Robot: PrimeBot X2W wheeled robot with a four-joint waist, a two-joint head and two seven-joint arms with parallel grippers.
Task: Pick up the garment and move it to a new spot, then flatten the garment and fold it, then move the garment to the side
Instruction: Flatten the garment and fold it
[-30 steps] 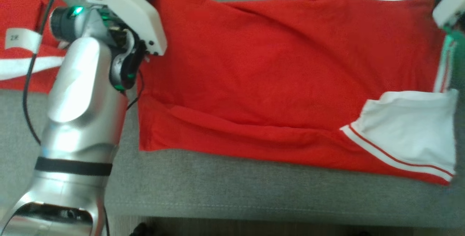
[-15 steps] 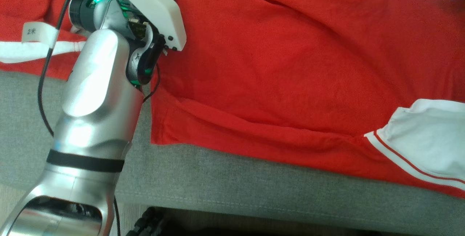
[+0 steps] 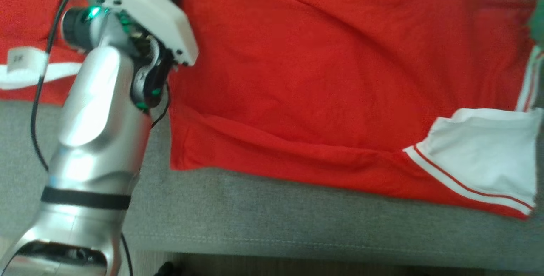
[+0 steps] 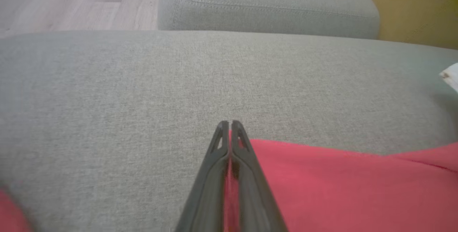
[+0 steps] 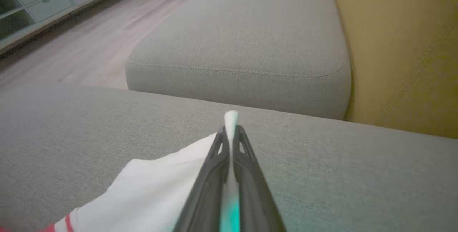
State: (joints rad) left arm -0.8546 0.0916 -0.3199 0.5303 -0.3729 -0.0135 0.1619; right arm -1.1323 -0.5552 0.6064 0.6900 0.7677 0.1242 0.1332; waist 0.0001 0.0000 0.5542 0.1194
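Left pincer (image 4: pixel 229 124) is clamped on the garment (image 3: pixel 318 76), right pincer (image 5: pixel 230 129) on its white sleeve (image 5: pixel 161 185). Spread across the grey cushion (image 3: pixel 255 220), the cloth should be drawn evenly and kept taut.

Left arm (image 3: pixel 93 131) outstretched, both jaws closed.

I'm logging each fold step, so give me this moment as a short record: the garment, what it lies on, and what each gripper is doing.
garment: red with white sleeves, spread out, some creases
surface: grey sofa cushion
left gripper: jaws shut on the garment's red edge
right gripper: jaws shut on a white sleeve
nearby: second red garment at the left, with a white stripe
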